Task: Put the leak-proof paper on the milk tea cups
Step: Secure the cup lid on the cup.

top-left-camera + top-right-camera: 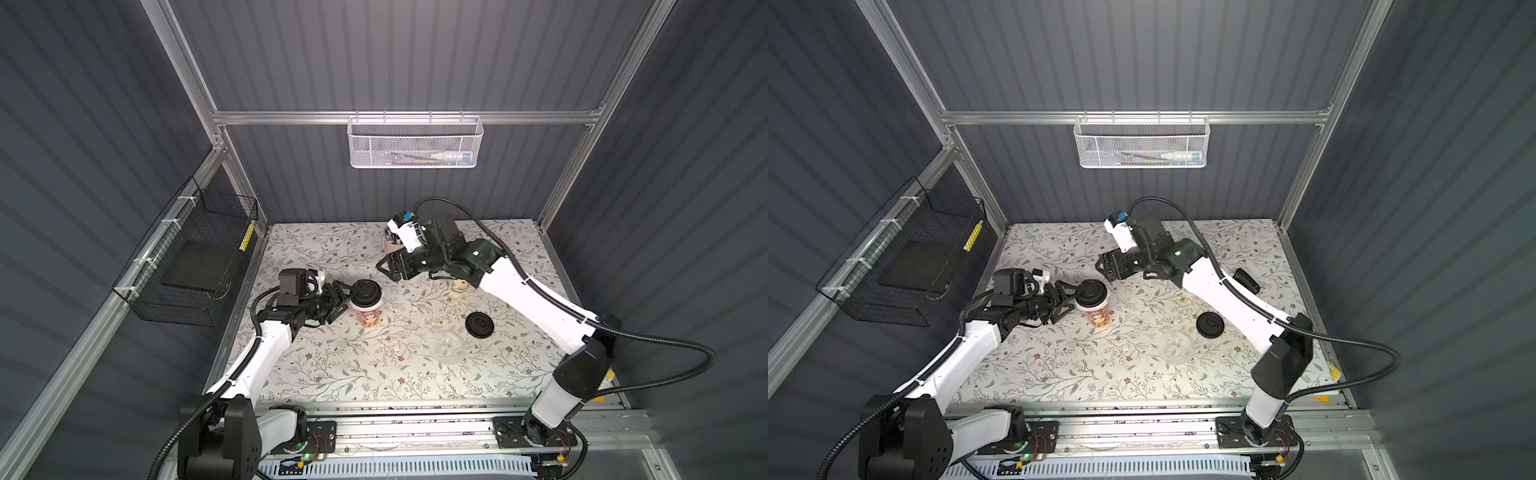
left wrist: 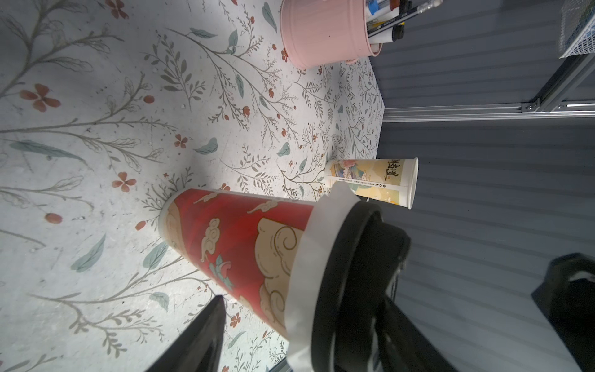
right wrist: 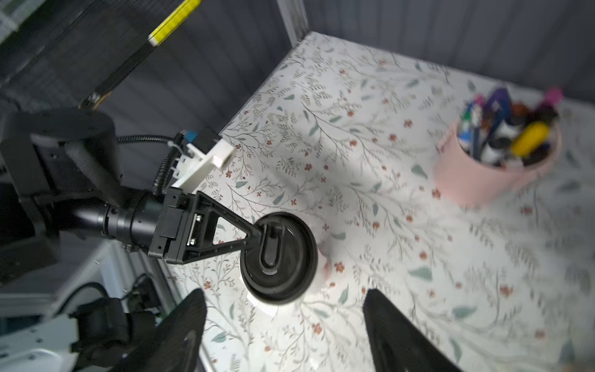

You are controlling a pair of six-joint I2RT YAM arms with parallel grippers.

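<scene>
cups, 2: red-orange cartoon-print paper cup [image 1: 368,318] stands upright near the table's left side. Pale cream-yellow print paper cup [image 2: 373,182] stands upright, well apart from it and partly under the right arm.
leak-proof films, 2: thin whitish film sheet [image 2: 309,251] is over the red cup's mouth, under a lid. Crinkled translucent film sheet [image 1: 446,348] lies on the floral table top [image 1: 332,374].
lids, 2: round black plastic lid [image 1: 365,291] sits on the red cup. Loose black lid [image 1: 479,323] lies flat just beside the table film.
left gripper [image 1: 347,296]: jaws apart, upper finger on the capped lid, not clenched.
right gripper [image 1: 384,268]: spread wide, holding nothing, raised above the table.
pen holder, 1: pink bucket of pens [image 2: 322,32] at the back.
</scene>
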